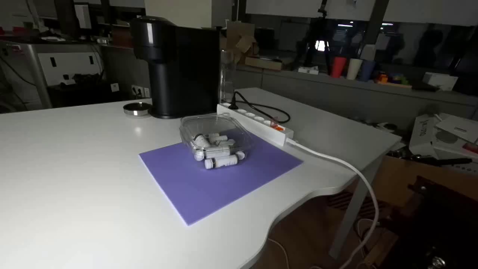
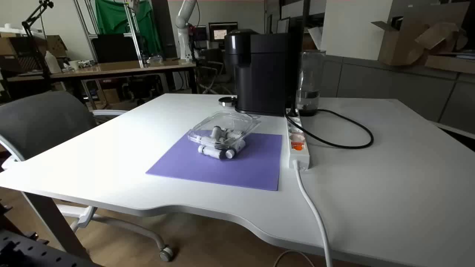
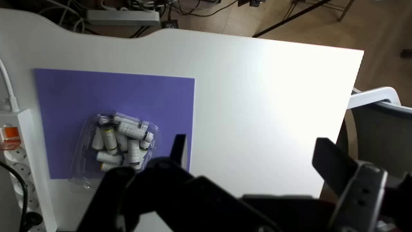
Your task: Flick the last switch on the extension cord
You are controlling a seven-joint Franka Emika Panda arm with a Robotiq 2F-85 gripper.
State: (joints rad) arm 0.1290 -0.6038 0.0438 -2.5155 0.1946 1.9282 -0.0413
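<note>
The extension cord (image 1: 254,125) is a long, narrow white strip on the table, beside a purple mat. It shows also in an exterior view (image 2: 303,160) and at the left edge of the wrist view (image 3: 28,161). An orange switch (image 1: 278,128) sits at its cable end, with a reddish see-through piece beside it; the switch shows also in the wrist view (image 3: 11,132). A black plug (image 1: 233,106) is in the far end. My gripper (image 3: 252,141) shows only in the wrist view. It is open and empty, over the table and away from the strip.
A clear plastic box (image 1: 186,130) with several small white bottles stands on the purple mat (image 1: 209,198). A black machine (image 1: 186,71) stands behind it, by a round metal dish (image 1: 137,109). A black cable (image 2: 349,147) loops beside the strip. A white cable (image 1: 347,164) hangs off the table.
</note>
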